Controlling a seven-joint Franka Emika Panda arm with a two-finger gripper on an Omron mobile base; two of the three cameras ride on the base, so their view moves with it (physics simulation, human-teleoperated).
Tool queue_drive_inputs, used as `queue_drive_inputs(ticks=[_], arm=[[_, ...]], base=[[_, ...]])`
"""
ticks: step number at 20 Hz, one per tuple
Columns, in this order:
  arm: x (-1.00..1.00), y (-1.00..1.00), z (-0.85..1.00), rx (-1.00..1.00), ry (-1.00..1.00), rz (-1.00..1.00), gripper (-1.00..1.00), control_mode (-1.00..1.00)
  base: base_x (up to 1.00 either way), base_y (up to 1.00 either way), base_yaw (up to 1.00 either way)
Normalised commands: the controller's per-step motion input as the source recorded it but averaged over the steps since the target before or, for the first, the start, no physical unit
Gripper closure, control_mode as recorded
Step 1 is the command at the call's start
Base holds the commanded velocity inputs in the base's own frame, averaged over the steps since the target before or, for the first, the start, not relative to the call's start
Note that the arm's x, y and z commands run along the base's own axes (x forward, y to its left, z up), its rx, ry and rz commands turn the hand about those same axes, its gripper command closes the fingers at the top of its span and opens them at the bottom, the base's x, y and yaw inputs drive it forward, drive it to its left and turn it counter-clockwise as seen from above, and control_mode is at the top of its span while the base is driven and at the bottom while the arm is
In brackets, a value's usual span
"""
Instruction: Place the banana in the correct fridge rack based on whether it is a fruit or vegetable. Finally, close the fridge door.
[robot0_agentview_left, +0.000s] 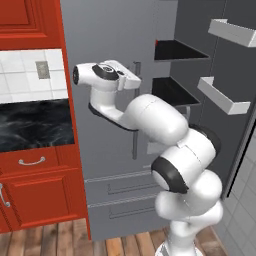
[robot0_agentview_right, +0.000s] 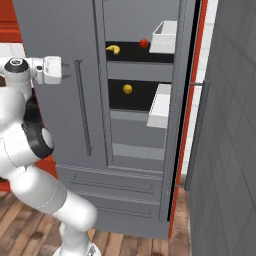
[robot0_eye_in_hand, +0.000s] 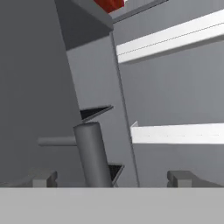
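1. The banana (robot0_agentview_right: 113, 49) already lies on the upper fridge rack (robot0_agentview_right: 132, 54), near that rack's left back corner, with the small red fruit (robot0_agentview_right: 144, 43) on the same level toward the right edge. Judged from this, the placing part is done and the step in hand is closing the fridge door (robot0_agentview_right: 225, 125).

2. The end effector (robot0_agentview_left: 131, 80) is spread wide and holds nothing. It hangs outside the fridge, just in front of the closed left door (robot0_agentview_left: 107, 90), close to the vertical door handle (robot0_eye_in_hand: 92, 159) that rises between its tips in the hand view.

3. The lower rack (robot0_agentview_right: 132, 95) carries a small round yellow fruit (robot0_agentview_right: 128, 89) near its middle; it is well apart from the banana and plays no part now.

4. The open door stands swung out on the right, its inner face lined with white door bins (robot0_agentview_left: 222, 95) that jut toward the opening.

5. The next move likely calls for bringing the arm around to the outer side or free edge of the open door and pushing it toward the cabinet.

6. Room is tight: the arm's elbow sits in front of the opening, so it should clear the rack front edges and the bin corners before the door swings. The wooden floor (robot0_agentview_left: 50, 237) to the left is open.
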Motion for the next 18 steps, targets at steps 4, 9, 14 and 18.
queue_drive_inputs(ticks=[4,9,14,18], arm=[[-0.96,-0.54,0.00,0.00,-0.09,0.23,-1.00,-1.00],[-1.00,-0.84,-0.10,0.00,-0.01,0.30,-1.00,-1.00],[-1.00,-0.81,-0.16,0.05,0.07,0.32,-1.00,-1.00],[-1.00,-0.80,-0.07,0.04,0.14,0.32,-1.00,-1.00]], base=[[0.00,0.00,0.00],[0.00,0.00,0.00],[0.00,0.00,0.00],[0.00,0.00,0.00]])
